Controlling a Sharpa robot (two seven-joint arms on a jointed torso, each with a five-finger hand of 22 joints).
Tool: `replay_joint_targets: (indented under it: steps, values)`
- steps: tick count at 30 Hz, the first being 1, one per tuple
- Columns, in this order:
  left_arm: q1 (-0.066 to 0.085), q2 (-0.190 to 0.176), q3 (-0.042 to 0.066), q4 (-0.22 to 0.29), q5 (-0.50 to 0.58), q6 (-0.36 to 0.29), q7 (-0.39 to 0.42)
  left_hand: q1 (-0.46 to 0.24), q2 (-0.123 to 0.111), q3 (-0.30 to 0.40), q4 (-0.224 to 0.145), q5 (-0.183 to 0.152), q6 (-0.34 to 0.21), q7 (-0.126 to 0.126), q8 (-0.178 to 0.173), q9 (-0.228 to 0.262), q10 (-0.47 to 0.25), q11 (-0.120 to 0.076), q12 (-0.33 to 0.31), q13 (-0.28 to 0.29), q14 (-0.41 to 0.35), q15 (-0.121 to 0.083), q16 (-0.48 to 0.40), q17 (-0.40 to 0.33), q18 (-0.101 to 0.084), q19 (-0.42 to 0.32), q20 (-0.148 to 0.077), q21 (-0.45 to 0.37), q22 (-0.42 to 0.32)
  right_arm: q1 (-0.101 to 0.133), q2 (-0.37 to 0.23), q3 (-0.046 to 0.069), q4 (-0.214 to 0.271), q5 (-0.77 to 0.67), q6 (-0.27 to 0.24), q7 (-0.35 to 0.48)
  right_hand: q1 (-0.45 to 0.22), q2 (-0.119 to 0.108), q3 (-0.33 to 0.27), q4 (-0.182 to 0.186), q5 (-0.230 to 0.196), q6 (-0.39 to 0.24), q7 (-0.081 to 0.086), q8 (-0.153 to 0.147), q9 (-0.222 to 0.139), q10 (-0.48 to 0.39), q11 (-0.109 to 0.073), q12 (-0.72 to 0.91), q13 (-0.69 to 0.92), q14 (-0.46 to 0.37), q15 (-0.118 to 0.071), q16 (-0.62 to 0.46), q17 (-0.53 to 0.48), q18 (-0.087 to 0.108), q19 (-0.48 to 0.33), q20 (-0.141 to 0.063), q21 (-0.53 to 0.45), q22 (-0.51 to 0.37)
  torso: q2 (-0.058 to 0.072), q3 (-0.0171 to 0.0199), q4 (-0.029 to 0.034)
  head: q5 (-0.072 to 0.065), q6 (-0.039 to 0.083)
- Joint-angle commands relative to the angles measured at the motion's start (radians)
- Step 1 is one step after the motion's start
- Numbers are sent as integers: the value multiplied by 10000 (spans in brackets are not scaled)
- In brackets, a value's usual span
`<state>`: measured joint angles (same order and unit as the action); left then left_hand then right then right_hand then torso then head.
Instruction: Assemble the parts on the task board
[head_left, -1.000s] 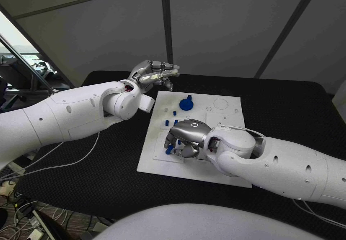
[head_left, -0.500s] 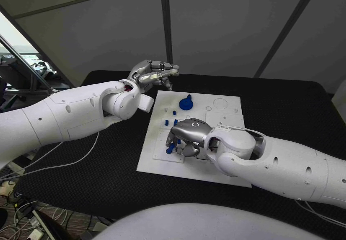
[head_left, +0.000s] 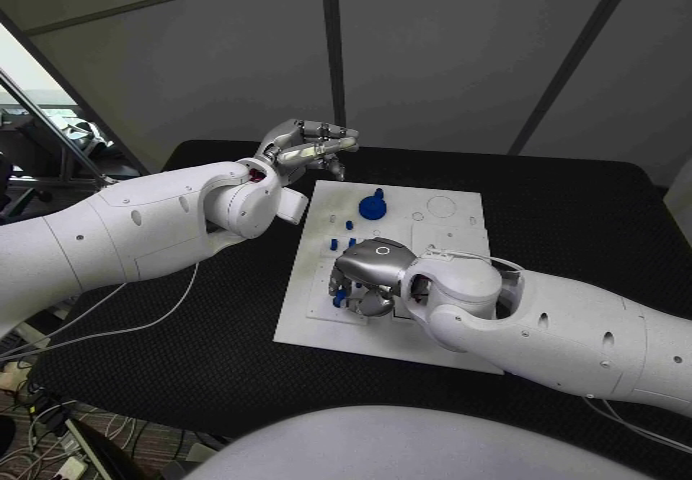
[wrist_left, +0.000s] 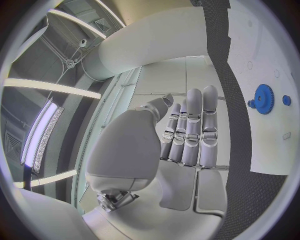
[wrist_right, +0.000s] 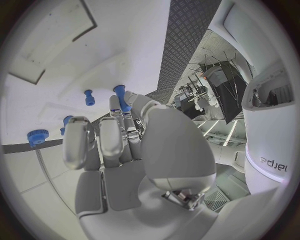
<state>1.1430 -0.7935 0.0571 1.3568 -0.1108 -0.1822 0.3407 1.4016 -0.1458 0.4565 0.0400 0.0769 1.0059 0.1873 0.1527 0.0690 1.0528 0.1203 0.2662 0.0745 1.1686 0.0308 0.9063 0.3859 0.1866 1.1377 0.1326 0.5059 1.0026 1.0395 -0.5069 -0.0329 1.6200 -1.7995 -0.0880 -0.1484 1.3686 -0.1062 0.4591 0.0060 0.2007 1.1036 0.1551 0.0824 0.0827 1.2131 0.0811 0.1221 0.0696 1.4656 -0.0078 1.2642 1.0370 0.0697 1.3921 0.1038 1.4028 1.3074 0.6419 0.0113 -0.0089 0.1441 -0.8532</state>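
- White rectangular task board (head_left: 454, 240) lies mid-bench (head_left: 577, 210), dark margin on every side.
- Right hand (head_left: 368, 280) pinches a small blue peg (wrist_right: 120, 97) over the board's near-left part.
- Left hand (head_left: 306, 142) hovers empty beyond the far-left corner, fingers straight.

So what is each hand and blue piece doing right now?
left hand: raised past the board's far corner, holding nothing.
right hand: low over the board, pinching a blue peg.
blue gear: lying on the task board, untouched.
small blue pegs: standing on the board.
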Motion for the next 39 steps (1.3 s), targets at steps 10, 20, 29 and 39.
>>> replay_joint_targets:
  steps: [10,20,29,39]
  values:
    - [21,-12,8,14,-11,117,-4,40,50,-27,-27,-21,-44,57,37,-14,-32,-2,21,-10,-74,24,-59,-10,-43,-16,-33,-46,-10,2,35,-29,-44,-93,-933,128,-351,-399,-830,40,-68,-2339,-157,-212,-181,-2151,355,-454,-43,-74,348,-596,-1001,271,-1122,285,-1237,-1006,-1,10,-2,-4,36]
    - [20,-79,6,35,-11,127,-12,29,55,-38,-22,-20,-58,61,37,-16,-49,3,30,-13,-77,29,-58,-23,-44,-17,-29,-55,-18,-1,-892,-22,808,273,-2483,223,-381,-363,-1262,63,-1,-2351,-75,-162,-141,-2344,353,-171,-11,-87,352,-690,-1176,297,-1154,301,-1371,-1140,-11,12,-5,-78,98]
    - [16,-196,-42,48,-11,124,-10,29,55,-38,-22,-20,-58,61,37,-16,-49,3,30,-13,-77,29,-58,-23,-44,-17,-29,-55,-18,94,-3224,300,2089,2239,-3251,-745,-870,-309,-1749,588,50,-1026,97,362,48,-283,49,1214,374,83,153,-389,-744,130,-563,176,-845,-491,-41,-1,-57,-503,284]
    - [13,-228,-87,56,-11,121,3,29,55,-38,-22,-20,-58,61,37,-16,-49,3,30,-13,-77,29,-58,-23,-44,-17,-29,-55,-18,111,-5179,394,2697,3697,-3349,-2319,-1525,-372,-4045,1852,377,-595,-558,1382,475,1869,-637,9497,8786,565,-408,1427,2048,-391,942,-453,828,1540,-72,-21,-188,-1222,374]
